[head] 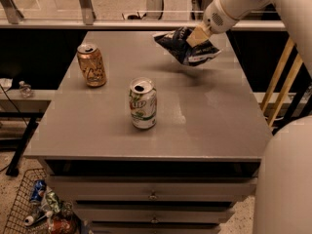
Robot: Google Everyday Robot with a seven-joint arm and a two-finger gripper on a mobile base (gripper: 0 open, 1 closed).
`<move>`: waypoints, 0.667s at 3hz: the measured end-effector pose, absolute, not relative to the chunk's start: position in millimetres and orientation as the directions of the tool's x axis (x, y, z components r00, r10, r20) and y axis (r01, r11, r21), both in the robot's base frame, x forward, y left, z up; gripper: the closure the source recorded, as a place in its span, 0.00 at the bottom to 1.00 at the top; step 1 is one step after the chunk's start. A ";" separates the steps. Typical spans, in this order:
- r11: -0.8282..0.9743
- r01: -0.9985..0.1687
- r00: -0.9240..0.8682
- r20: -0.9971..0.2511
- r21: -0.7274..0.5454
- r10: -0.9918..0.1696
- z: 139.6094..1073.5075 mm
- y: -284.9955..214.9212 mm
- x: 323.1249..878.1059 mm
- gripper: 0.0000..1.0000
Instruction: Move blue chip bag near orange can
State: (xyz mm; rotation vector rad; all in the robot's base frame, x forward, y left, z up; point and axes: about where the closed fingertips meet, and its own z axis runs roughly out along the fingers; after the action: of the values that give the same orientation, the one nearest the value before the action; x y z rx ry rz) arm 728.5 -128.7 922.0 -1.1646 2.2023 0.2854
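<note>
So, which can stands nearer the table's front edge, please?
The central white-and-green can; the orange can stands back left. The tool holds the blue bag up at back right.

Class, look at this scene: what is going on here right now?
The robot's gripper holds the blue chip bag raised above the far right of the table. The orange can stands upright at the far left, a white-and-green can nearer the front middle. The bag is not yet near the orange can.
</note>
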 end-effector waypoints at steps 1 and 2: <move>0.554 -0.827 -0.388 -0.619 -0.094 -0.683 921.6 -83.8 730.2 1.00; 0.521 -0.849 -0.362 -0.620 -0.089 -0.696 923.3 -30.5 727.7 1.00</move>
State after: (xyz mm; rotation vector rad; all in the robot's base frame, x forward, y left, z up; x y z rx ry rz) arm 727.7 -30.5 923.3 -1.2517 2.1565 0.3286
